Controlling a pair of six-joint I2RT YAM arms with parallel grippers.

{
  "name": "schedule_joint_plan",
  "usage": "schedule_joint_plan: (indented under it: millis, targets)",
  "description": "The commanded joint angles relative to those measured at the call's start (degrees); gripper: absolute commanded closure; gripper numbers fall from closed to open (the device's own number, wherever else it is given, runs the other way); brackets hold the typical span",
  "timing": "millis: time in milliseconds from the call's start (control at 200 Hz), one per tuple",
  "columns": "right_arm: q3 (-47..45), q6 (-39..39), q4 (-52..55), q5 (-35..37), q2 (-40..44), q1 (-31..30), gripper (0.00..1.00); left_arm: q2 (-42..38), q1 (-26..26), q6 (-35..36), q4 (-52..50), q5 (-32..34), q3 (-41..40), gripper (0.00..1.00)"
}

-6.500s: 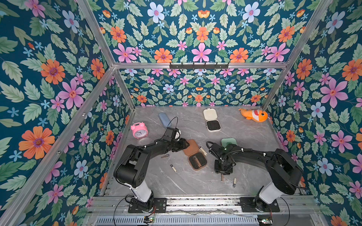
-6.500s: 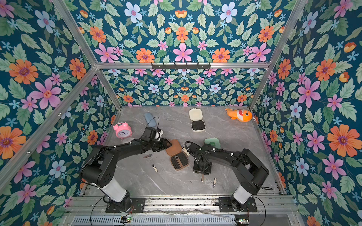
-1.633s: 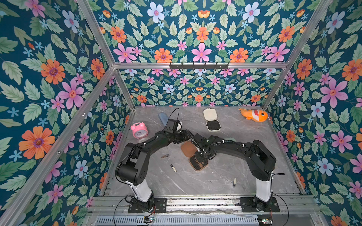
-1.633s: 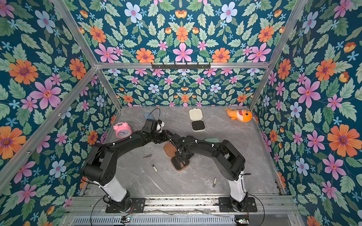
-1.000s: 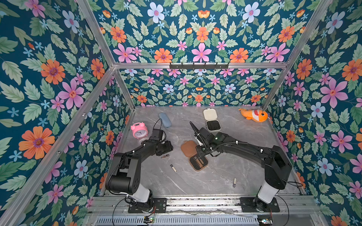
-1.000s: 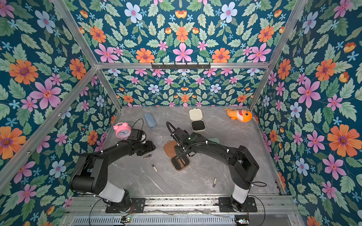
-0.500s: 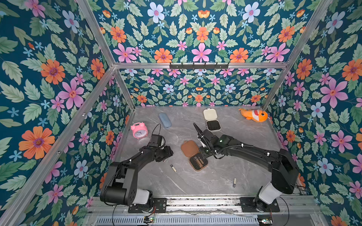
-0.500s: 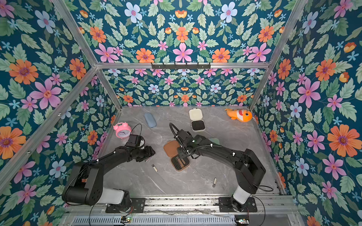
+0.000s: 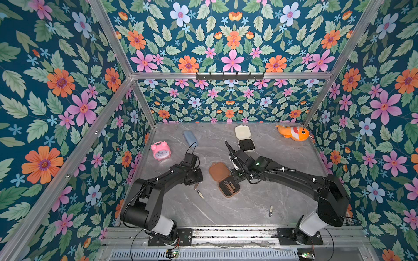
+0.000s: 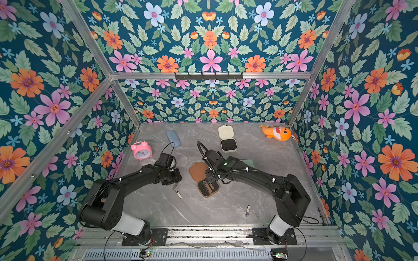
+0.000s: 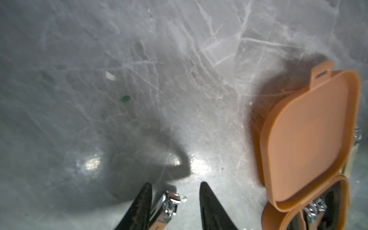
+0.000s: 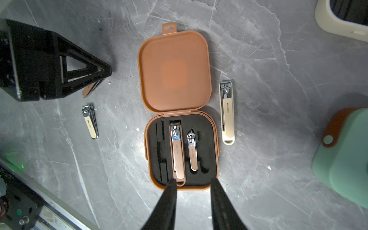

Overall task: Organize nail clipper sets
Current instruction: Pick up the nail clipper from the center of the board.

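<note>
The left gripper (image 11: 175, 183) is straddling the copper clipper (image 11: 166, 207) near the open brown case (image 12: 175, 69) to lift it in, jaws part-open and seemingly not pinching yet, while the right gripper (image 12: 192, 179) is hovering over the case, half-open, empty.

Beige clipper (image 12: 227, 113) seemingly reads "MANICURE".

Brown case (image 12: 174, 79) open flat, two rose-gold clippers (image 12: 177, 151) in its black insert (image 12: 207, 139); cream case (image 9: 242, 132) open at 1 o'clock; two beige clippers (image 12: 227, 113) loose alongside.
</note>
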State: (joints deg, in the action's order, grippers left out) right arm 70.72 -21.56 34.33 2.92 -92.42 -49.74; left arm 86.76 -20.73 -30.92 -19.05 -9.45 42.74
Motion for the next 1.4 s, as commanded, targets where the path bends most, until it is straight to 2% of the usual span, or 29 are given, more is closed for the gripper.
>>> schedule_joint_plan:
  millis: [0, 195, 515, 975, 1235, 1395]
  targets:
    - [-0.05, -0.77, -0.89, 0.05, 0.22, -0.02, 0.69, 1.06, -1.11, 2.13, -5.74, 6.10, 0.80, 0.58]
    - [0.45, -0.61, -0.83, 0.03, -0.19, 0.03, 0.69, 1.65, -3.17, 2.86, -9.41, 8.72, 1.99, 0.59]
    - [0.62, -0.56, -0.66, -0.64, -0.80, -0.01, 0.69, 4.62, -6.32, 3.14, -11.09, 11.11, 3.70, 0.69]
    - [1.14, -0.67, -0.16, -0.28, -1.63, 0.16, 0.69, 4.89, -7.31, 2.97, -10.64, 8.86, 3.83, 0.83]
    - [0.96, -2.55, 1.13, 1.91, -0.77, 0.93, 0.70, 2.72, -7.26, 4.09, -15.13, 9.45, 9.77, 0.84]
    - [-0.80, -7.09, 3.09, 2.51, 1.11, 4.69, 0.70, 1.04, -7.30, 4.46, -17.57, 8.48, 14.71, 0.84]
